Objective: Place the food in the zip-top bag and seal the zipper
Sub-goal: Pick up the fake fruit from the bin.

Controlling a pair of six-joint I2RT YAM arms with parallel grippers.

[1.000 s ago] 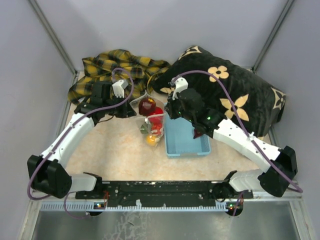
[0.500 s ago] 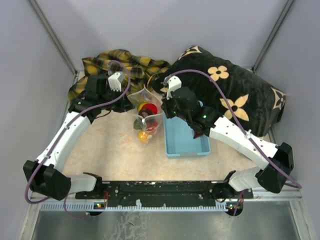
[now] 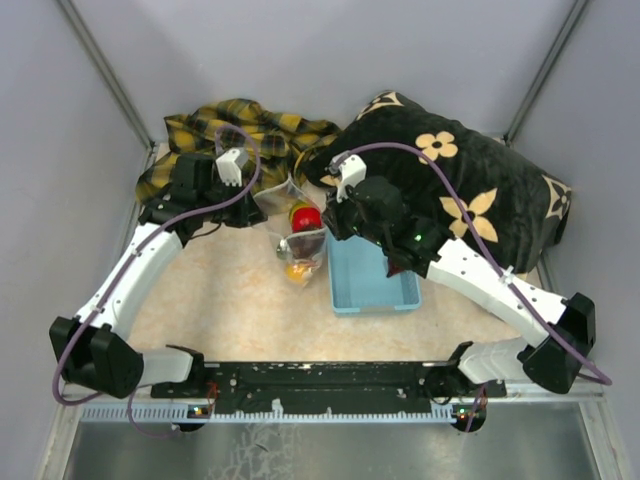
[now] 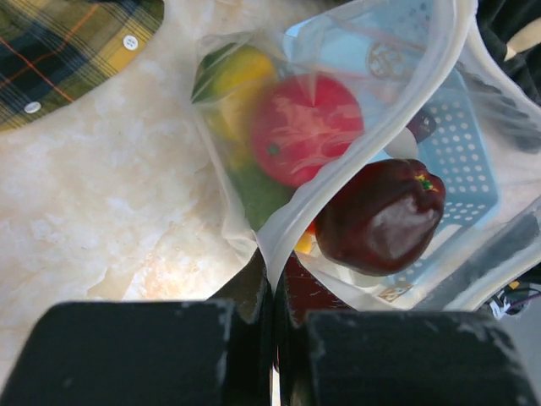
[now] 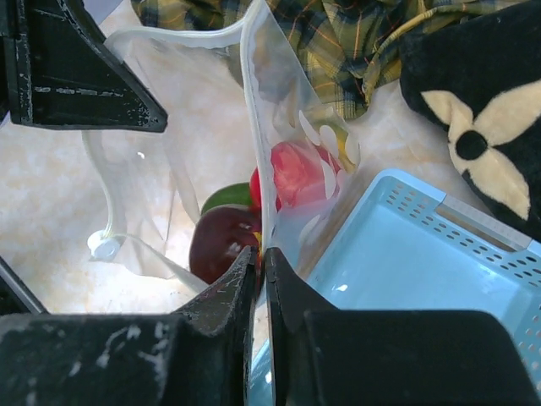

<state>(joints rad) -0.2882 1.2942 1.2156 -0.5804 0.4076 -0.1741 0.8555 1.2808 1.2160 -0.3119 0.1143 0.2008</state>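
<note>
The zip-top bag [image 3: 298, 240] hangs just above the tabletop between my two grippers, its mouth pulled wide. The food lies inside it: a red fruit [image 4: 306, 127], a dark maroon one [image 4: 380, 216], a yellow piece [image 4: 241, 72] and a green piece [image 5: 226, 197]. My left gripper [image 4: 275, 266] is shut on the bag's left rim, and my right gripper [image 5: 260, 254] pinches the right rim. The zipper [image 5: 248, 76] runs as a whitish strip along the mouth, and its small white slider [image 5: 104, 245] hangs at the front end.
A light-blue basket [image 3: 375, 285] stands just right of the bag, under my right wrist. A yellow plaid cloth [image 3: 240, 130] lies at the back left, and a black cushion with tan flowers [image 3: 470, 190] at the back right. Grey walls close in the back and sides.
Both grippers have pulled the bag's rims up and a little toward the back. The bag now hangs more upright, and the fruits have slid deeper into it.
</note>
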